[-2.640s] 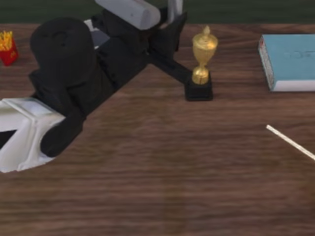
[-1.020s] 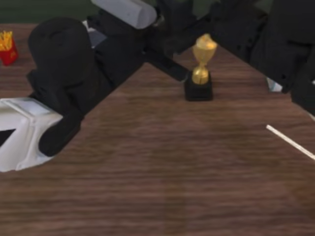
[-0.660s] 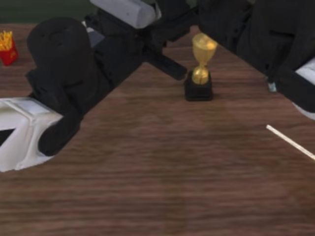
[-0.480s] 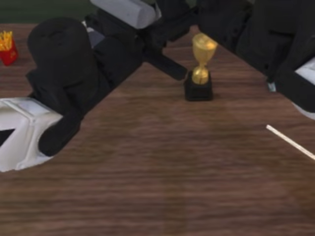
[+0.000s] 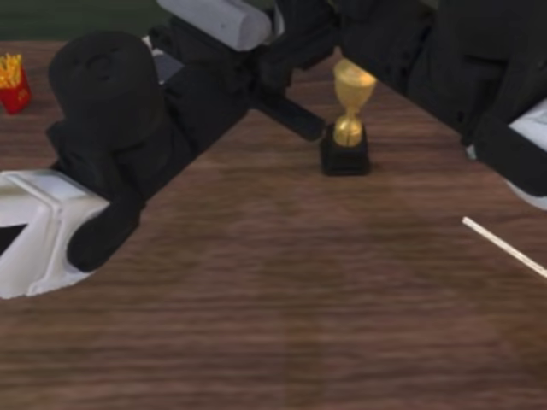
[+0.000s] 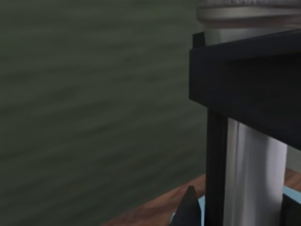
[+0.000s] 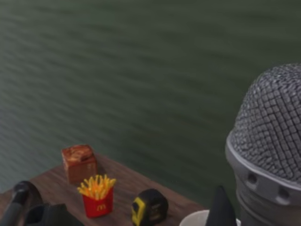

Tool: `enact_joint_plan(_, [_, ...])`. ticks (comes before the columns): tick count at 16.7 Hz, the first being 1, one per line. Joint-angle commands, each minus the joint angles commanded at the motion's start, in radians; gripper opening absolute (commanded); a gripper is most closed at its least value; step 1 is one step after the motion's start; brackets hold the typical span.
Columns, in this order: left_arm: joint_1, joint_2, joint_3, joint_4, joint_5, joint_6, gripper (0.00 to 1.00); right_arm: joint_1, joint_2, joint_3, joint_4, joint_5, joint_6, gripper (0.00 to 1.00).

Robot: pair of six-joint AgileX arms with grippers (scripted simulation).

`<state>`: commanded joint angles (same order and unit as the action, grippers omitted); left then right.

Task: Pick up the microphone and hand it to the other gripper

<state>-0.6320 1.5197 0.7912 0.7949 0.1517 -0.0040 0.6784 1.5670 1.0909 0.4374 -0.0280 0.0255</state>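
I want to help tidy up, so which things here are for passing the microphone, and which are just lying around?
For the job: microphone, left gripper, right gripper, all up by the table's far edge.

Just lying about: trophy, white stick, fries, tape measure, brown block.

Gold trophy (image 5: 349, 115) mid-table — fries carton (image 5: 12, 83) far left.

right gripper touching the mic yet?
Cannot tell. Right wrist view shows the microphone head beside a fingertip, contact hidden; in the top view the arms block it.
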Motion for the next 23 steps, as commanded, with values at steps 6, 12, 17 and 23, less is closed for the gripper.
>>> enact_joint_plan(6, [0.0, 0.0, 0.0, 0.0, 0.0, 0.0, 0.0, 0.0, 0.0, 0.0, 0.0, 0.0, 0.0, 0.0])
enact_joint_plan(12, [0.0, 0.0, 0.0, 0.0, 0.0, 0.0, 0.0, 0.0, 0.0, 0.0, 0.0, 0.0, 0.0, 0.0])
enact_joint_plan(17, [0.0, 0.0, 0.0, 0.0, 0.0, 0.0, 0.38, 0.0, 0.0, 0.0, 0.0, 0.0, 0.0, 0.0])
enact_joint_plan(23, [0.0, 0.0, 0.0, 0.0, 0.0, 0.0, 0.83, 0.0, 0.0, 0.0, 0.0, 0.0, 0.0, 0.0])
